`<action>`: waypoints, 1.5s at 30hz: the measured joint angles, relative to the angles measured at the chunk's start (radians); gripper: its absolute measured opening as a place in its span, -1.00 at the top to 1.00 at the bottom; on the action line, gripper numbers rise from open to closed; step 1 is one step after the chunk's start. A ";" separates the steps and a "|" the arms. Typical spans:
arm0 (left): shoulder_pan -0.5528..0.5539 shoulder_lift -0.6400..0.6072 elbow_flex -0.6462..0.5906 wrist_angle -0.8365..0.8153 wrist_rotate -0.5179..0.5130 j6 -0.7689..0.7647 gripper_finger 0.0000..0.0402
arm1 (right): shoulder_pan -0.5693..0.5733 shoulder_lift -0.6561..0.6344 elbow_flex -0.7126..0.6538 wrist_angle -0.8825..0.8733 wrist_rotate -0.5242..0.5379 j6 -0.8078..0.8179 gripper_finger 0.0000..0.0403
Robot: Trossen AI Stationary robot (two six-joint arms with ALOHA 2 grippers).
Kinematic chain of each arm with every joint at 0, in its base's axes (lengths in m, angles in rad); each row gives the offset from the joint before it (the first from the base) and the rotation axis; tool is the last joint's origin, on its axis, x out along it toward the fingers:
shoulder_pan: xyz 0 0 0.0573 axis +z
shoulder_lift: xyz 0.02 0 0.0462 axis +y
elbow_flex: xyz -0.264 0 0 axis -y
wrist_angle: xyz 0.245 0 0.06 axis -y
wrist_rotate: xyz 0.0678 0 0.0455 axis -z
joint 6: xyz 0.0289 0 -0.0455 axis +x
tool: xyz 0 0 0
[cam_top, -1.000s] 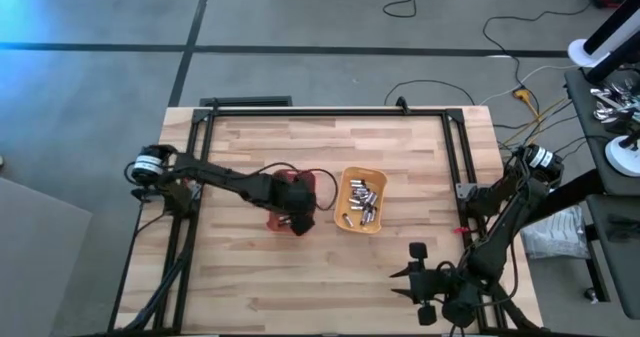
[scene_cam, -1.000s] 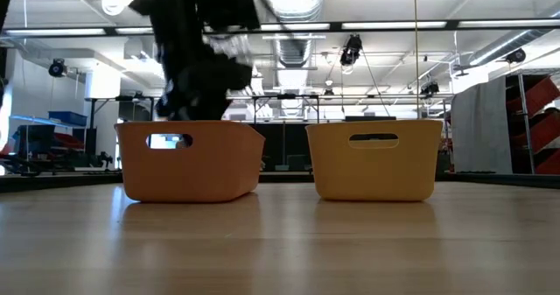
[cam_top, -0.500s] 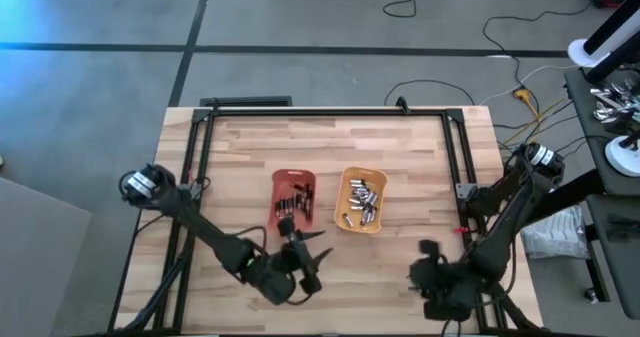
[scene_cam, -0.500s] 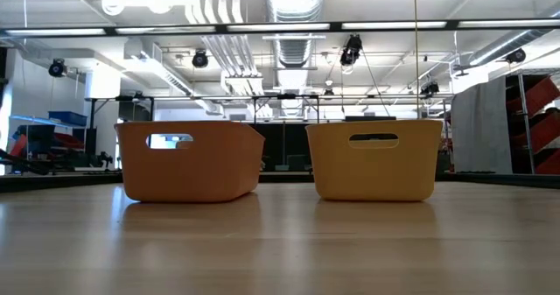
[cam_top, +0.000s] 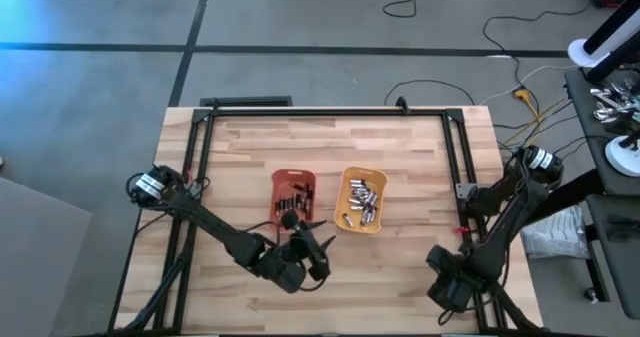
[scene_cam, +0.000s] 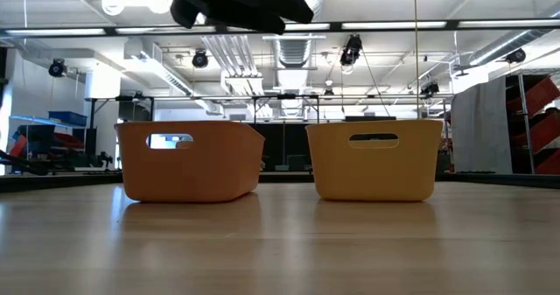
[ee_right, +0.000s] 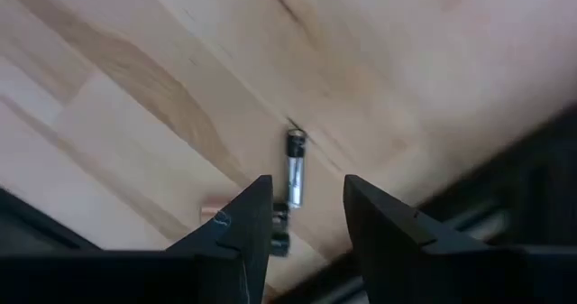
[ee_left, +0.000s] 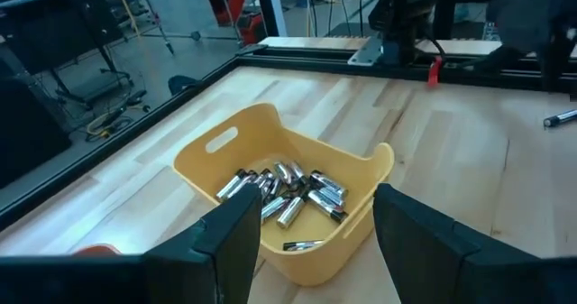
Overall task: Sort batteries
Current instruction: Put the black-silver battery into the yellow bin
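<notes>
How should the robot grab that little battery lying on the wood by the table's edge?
The loose battery lies flat on the table, just ahead of the open right gripper. Best to grip its middle, coming straight down from above, one finger on each long side. It is a thin round cylinder, so end-on pinching would likely slip.

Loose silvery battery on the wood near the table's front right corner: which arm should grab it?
Right, probably. The right gripper hangs open directly over the loose silvery battery on the wooden table. The left gripper is open too, but faces the yellow plastic tray mid-table.
</notes>
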State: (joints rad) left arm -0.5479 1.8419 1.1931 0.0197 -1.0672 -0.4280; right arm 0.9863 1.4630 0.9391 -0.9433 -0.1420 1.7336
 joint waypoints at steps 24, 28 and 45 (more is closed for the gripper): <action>0.027 0.034 0.001 -0.035 0.003 -0.001 0.04 | -0.005 0.010 -0.265 0.329 -0.025 -0.043 0.75; 0.027 0.048 0.001 -0.038 0.003 0.013 0.04 | -0.027 0.009 -0.267 0.323 -0.022 -0.055 0.90; 0.031 0.067 0.001 -0.044 0.002 0.036 0.04 | -0.496 -0.008 0.260 -0.048 0.684 -0.843 0.90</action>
State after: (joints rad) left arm -0.5167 1.9087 1.1942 -0.0243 -1.0649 -0.3922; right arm 0.4902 1.4551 1.1992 -0.9910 0.5424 0.8904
